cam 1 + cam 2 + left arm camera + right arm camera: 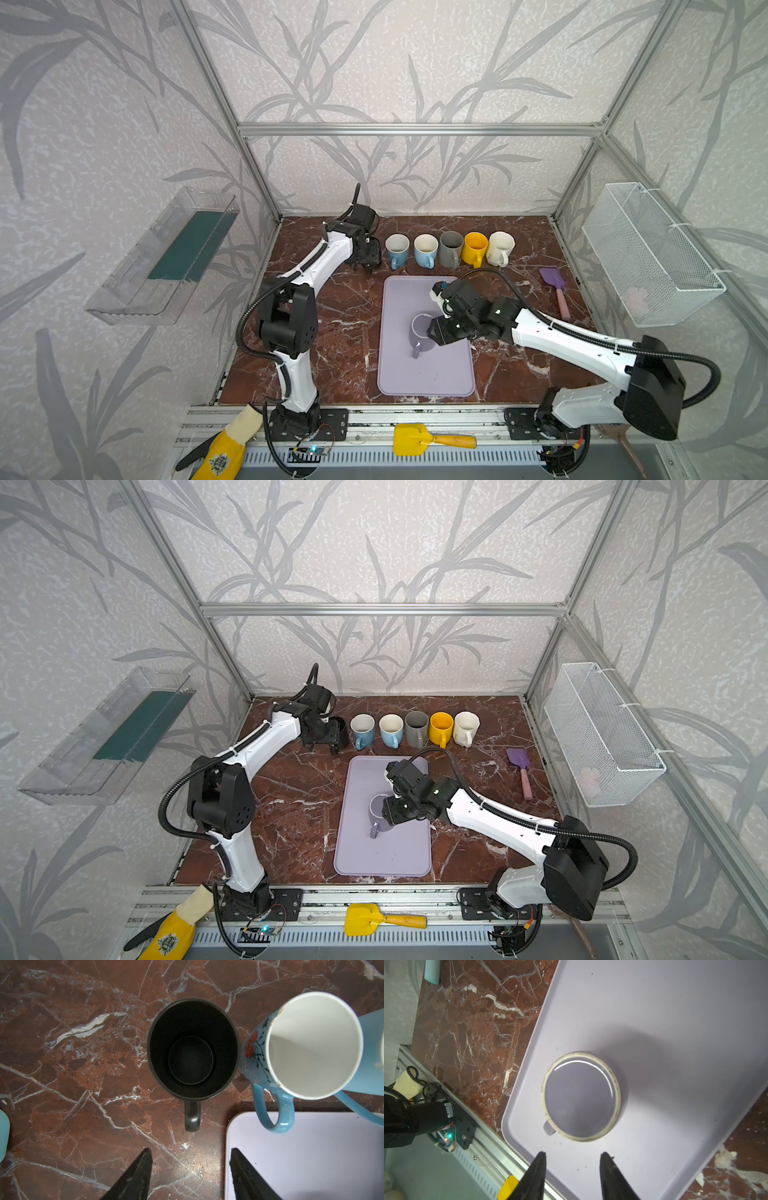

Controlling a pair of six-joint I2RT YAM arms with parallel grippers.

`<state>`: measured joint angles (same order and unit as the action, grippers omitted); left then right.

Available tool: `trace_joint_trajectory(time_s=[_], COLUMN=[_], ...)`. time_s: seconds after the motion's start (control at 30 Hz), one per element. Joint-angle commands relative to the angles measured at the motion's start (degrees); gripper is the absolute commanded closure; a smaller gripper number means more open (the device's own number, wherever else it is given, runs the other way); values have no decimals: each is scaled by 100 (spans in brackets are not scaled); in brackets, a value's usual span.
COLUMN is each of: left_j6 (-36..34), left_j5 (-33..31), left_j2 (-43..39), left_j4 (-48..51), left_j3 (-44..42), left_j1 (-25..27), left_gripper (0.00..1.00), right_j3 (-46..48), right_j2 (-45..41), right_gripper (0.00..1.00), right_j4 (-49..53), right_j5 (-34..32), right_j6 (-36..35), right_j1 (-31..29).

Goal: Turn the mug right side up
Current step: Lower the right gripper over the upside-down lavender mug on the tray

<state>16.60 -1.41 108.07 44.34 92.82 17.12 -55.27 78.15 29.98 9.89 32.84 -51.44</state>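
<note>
I saw the mug (581, 1097) upside down on the tray (675, 1022), the right gripper (573, 1153) close to it, jaws parted, empty; the left gripper (191, 1150), also parted, above a black mug (192, 1049).

The pale lilac mug (419, 336) stands upside down near the middle of the lilac tray (428, 382). Its off-white foot ring faces up and its handle points toward the front edge.
</note>
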Motion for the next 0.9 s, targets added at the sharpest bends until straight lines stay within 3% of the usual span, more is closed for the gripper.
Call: trace_joint_trajectory(time_s=[0.0,0.4,0.87], left_j6=[45,28,11], left_j5=[27,61,73], left_j2=[-234,-319,-356], left_j4=[113,134,112], left_j3=[-71,-157,-246], left_j1=[-5,-7,-6], left_gripper=[38,38,38], right_j3=[99,-43,-262], right_j2=[-67,498,767], right_gripper=[56,56,56], right_j4=[-133,-327,-261], right_j5=[239,211,-256], right_j6=[234,210,211], right_j1=[-144,-366,-362])
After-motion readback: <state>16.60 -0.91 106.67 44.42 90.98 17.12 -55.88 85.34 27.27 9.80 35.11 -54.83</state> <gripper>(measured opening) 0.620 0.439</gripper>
